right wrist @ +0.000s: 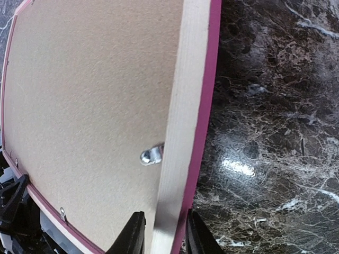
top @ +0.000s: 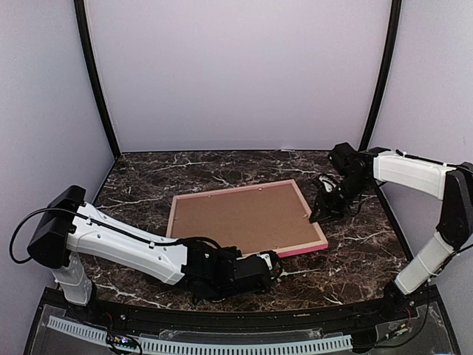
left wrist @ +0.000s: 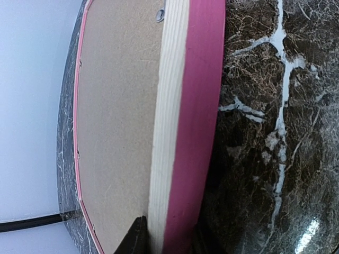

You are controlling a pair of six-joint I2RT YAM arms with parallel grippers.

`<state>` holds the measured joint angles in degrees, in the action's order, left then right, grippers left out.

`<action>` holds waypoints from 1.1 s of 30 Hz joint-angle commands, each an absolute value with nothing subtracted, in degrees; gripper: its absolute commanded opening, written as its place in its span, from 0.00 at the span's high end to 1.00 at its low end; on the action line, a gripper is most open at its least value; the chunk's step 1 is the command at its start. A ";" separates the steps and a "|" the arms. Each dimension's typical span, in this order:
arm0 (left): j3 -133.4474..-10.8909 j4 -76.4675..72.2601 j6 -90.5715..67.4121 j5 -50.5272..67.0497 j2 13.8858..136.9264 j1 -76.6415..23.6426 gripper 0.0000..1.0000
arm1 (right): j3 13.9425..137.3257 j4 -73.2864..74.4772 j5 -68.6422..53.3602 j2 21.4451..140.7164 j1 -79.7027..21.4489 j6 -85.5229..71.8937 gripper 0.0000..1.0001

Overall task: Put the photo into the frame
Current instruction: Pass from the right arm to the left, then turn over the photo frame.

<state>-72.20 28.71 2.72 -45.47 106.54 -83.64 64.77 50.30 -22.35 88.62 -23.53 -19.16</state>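
The frame (top: 303,249) is held face down above the middle of the table, pink rails round a brown backing board (top: 240,218). The photo is hidden. My left gripper (top: 272,264) sits at the frame's near edge. In the left wrist view its fingers (left wrist: 135,238) press both sides of the frame's rail (left wrist: 193,106), so the left gripper (left wrist: 167,241) is shut on it. My right gripper (top: 319,213) is at the frame's right edge. In the right wrist view the right gripper (right wrist: 164,235) straddles the rail (right wrist: 185,106), and a thin gap shows beside the inner finger (right wrist: 132,235), so it is open.
The dark marble table (top: 148,177) is enclosed by pale walls on three sides. Small metal tabs (right wrist: 151,155) hold the backing board in the frame; another tab (left wrist: 160,15) shows in the left wrist view. Both arms reach low over the table.
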 commanded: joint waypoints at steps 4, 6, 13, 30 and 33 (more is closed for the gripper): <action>-75.23 30.97 3.05 -50.92 98.49 -83.22 1.00 | 71.39 52.63 -24.26 87.88 -23.25 -17.40 0.66; -75.87 31.55 3.72 -51.39 97.33 -83.21 1.00 | 73.04 53.64 -23.82 87.49 -23.05 -17.32 0.64; -80.59 35.11 8.26 -51.74 93.68 -83.15 1.00 | 80.63 57.34 -21.56 86.33 -21.75 -17.01 0.60; -108.05 46.51 4.61 -24.42 90.83 -68.92 1.00 | 95.84 62.78 -18.85 85.96 -15.62 -15.24 0.56; -111.34 46.98 1.02 -17.37 91.60 -64.47 1.00 | 96.23 62.75 -18.91 86.04 -14.81 -15.06 0.56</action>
<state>-105.54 48.05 4.71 -24.47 94.37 -68.55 94.39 61.10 -19.44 87.22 -15.99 -16.08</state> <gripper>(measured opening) 0.211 0.439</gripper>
